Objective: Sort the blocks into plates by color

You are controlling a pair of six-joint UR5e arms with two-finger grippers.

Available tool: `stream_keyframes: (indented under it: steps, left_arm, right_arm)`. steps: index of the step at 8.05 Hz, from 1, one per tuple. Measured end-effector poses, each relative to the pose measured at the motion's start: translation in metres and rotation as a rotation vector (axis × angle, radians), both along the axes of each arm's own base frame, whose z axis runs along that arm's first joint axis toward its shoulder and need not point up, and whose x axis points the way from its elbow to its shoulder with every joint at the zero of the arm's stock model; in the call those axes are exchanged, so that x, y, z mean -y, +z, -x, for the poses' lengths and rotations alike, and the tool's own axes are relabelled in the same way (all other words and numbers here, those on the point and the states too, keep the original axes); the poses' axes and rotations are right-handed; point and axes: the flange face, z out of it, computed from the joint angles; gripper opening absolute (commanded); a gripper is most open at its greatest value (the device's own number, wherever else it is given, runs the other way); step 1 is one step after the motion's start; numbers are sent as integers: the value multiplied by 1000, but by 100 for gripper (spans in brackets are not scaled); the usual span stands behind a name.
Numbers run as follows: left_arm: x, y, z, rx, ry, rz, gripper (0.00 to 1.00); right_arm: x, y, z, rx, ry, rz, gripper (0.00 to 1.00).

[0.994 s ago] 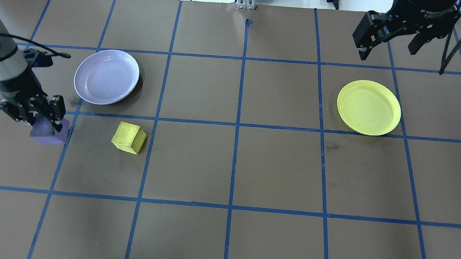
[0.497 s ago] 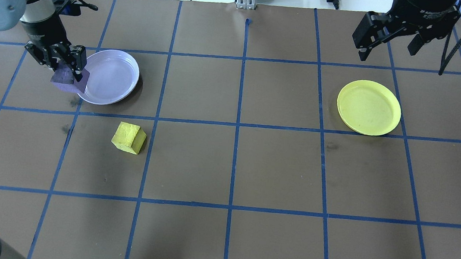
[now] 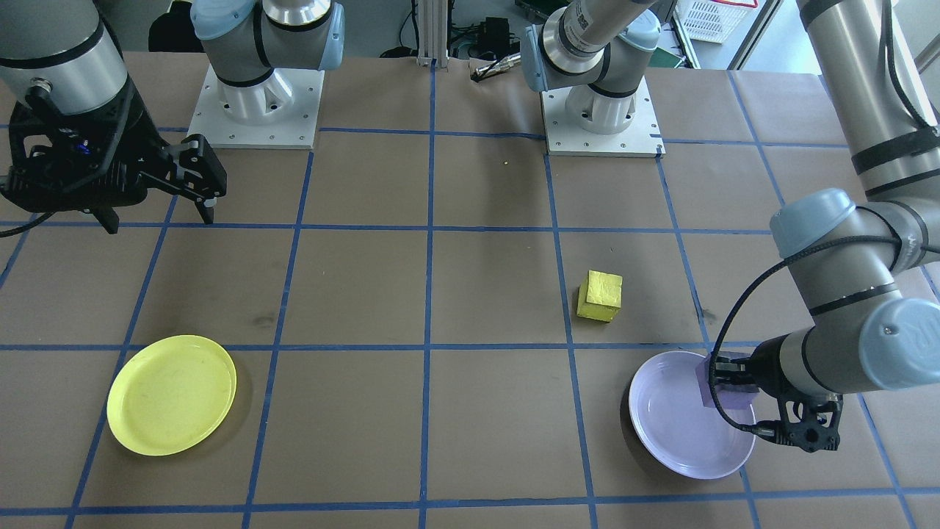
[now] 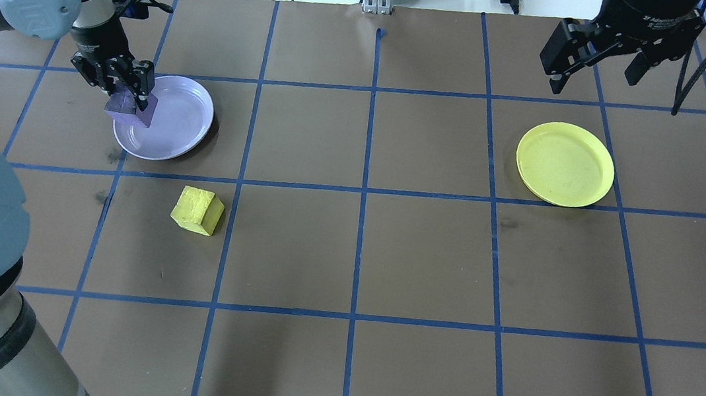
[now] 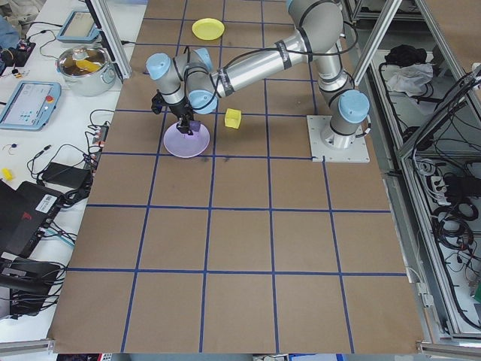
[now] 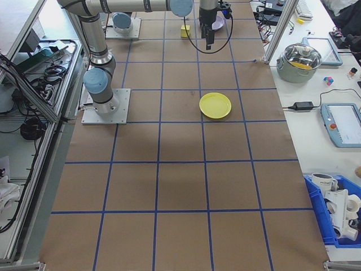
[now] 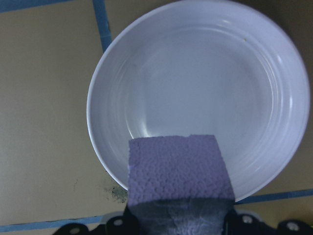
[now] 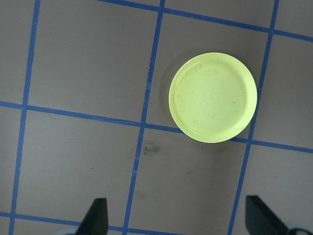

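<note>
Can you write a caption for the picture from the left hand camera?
The left gripper holds the purple block over the near rim of the lavender plate.

Even, bright light falls from above, so the lavender plate (image 4: 166, 118), the yellow plate (image 4: 565, 164) and the yellow block (image 4: 197, 210) cast only short, soft shadows on the brown table (image 4: 425, 266). The white bench beyond the table is blown out in the overhead view. The left wrist view is soft, and the purple block (image 7: 178, 178) seems out of focus at its near edge.
</note>
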Motion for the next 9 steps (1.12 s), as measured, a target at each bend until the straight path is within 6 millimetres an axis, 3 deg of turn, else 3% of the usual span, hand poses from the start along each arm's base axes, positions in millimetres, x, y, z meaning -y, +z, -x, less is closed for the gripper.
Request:
stream_keyframes:
  steps: [1, 3, 6, 9]
  left_arm:
    - [4, -11, 0, -2, 1, -5, 0]
    - [9, -30, 1, -3, 1, -13, 35]
    - [21, -33, 11, 18, -17, 74, 83]
    - [21, -21, 19, -12, -18, 110, 92]
  right_arm:
    - [0, 0, 0, 0, 0, -1, 100]
    - [0, 0, 0, 1, 1, -1, 100]
    - [0, 0, 0, 2, 1, 0, 100]
    - [0, 0, 0, 3, 1, 0, 100]
